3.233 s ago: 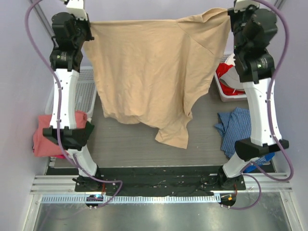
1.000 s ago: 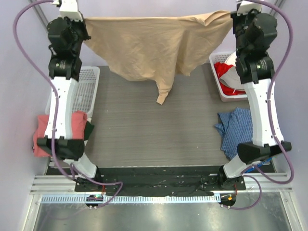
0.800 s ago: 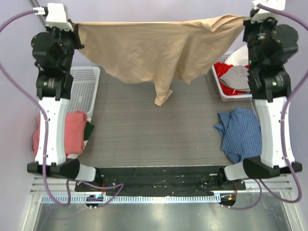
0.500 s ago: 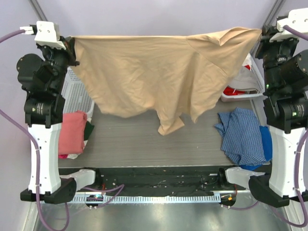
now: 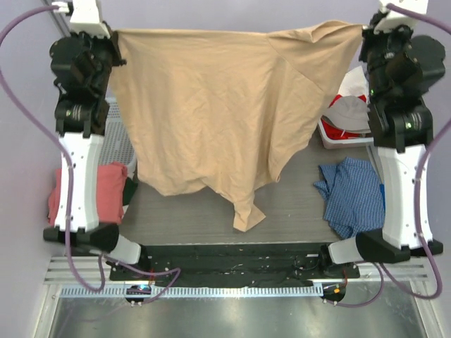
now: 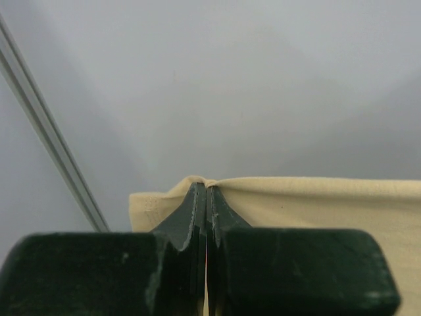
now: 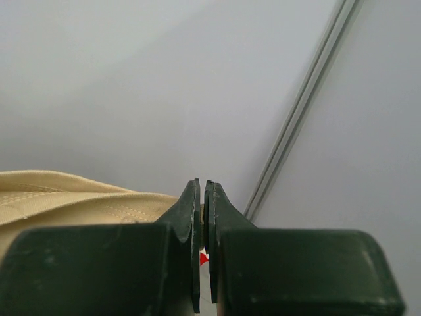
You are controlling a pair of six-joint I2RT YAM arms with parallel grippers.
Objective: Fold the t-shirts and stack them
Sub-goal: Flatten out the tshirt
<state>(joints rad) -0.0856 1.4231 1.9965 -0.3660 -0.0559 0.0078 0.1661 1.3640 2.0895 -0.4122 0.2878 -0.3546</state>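
The tan t-shirt (image 5: 211,113) hangs spread in the air between my two raised arms, its lower tail dangling near the table's front. My left gripper (image 5: 115,34) is shut on its upper left corner; in the left wrist view the shut gripper (image 6: 206,191) pinches the tan hem (image 6: 316,197). My right gripper (image 5: 363,29) is shut on the upper right corner; in the right wrist view the shut gripper (image 7: 202,187) holds the tan edge (image 7: 79,194). A salmon-pink t-shirt (image 5: 106,190) lies folded at the table's left edge.
A white mesh basket (image 5: 120,144) stands at the back left, partly behind the tan shirt. A white bin (image 5: 345,116) with red and white cloth stands at the back right. A blue checked garment (image 5: 352,193) lies crumpled at the right. Grey walls surround the cell.
Both arms have swung the tan t-shirt back and forth in the air. It now hangs wider, covering most of the table's middle.
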